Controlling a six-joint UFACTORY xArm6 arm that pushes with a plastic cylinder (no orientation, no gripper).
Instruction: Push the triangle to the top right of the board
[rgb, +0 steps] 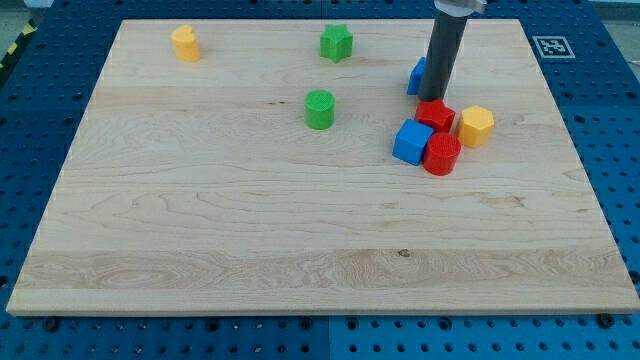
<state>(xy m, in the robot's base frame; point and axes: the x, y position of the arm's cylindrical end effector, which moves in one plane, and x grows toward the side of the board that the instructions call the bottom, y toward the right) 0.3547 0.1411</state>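
A blue block (415, 76), likely the triangle, lies at the upper right of the board and is partly hidden behind my rod. My tip (437, 99) rests on the board just right of and below that blue block, directly above a red star block (435, 115). Below are a blue cube (411, 141), a red cylinder (441, 154) and a yellow hexagon block (477, 125), clustered together.
A green star block (336, 43) sits at the top centre. A green cylinder (319, 109) stands left of the cluster. A yellow block (185, 43) is at the top left. A fiducial marker (551, 46) lies off the wooden board (300, 230) at the top right.
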